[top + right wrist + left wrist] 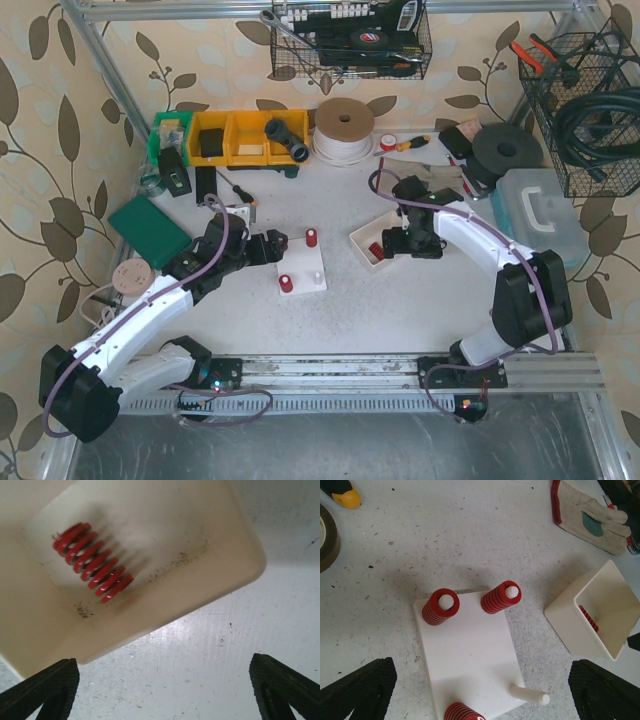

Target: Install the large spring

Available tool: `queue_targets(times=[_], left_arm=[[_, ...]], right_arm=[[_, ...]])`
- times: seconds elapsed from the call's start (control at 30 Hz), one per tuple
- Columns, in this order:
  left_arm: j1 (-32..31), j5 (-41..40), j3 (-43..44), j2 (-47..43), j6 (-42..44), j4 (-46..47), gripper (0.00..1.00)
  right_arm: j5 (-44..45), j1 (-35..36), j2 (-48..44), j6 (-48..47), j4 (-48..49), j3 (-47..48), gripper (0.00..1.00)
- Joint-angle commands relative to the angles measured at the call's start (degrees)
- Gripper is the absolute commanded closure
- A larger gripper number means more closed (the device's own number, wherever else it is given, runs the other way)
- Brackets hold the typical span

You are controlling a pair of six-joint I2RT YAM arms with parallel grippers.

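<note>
Though blurred, spring [92,562] seemingly beyond pincer [162,680]

Left wrist view: the nearest spring [464,713] is cut off by the bottom edge, and the loose spring [588,618] lies mostly hidden behind the wall of the tray [564,621]. Right wrist view: the tray runs off the top and left edges, the loose spring is slightly blurred, and the right gripper [160,692] shows only fingertips [285,685] at the bottom corners.
</note>
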Motion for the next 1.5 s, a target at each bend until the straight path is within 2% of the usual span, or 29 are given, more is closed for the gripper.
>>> queue_targets(times=[0.0,0.13,0.37,0.57,0.67,1.03,1.47], left_arm=[[0.49,0.67,0.14,-0.21,-0.43,0.96,0.04],[0.46,1.02,0.26,0.3,-0.52,1.08,0.06],[0.46,4.21,2.27,2.37,0.54,0.61,0.09],[0.32,8.93,12.59,10.33,2.4,-6.81,0.16],[0.34,8.67,11.7,9.84,1.91,-5.08,0.16],[0.4,7.6,2.6,4.43,-1.29,1.15,0.12],[0.38,8.8,2.59,6.25,-0.7,2.37,0.13]], right_arm=[[-2.35,1.04,-1.45,-1.6,1.45,3.53,0.11],[-2.04,2.77,3.11,-6.54,-1.23,9.22,0.15],[-1.6,3.1,6.76,-9.4,-1.12,11.15,0.21],[-5.57,3.14,5.35,-12.11,2.15,9.89,0.24],[-8.39,3.34,8.14,-15.23,2.27,11.01,0.27],[-3.06,3.95,18.12,-17.97,3.32,13.51,0.32],[1.61,4.3,24.97,-16.79,3.44,15.74,0.43]])
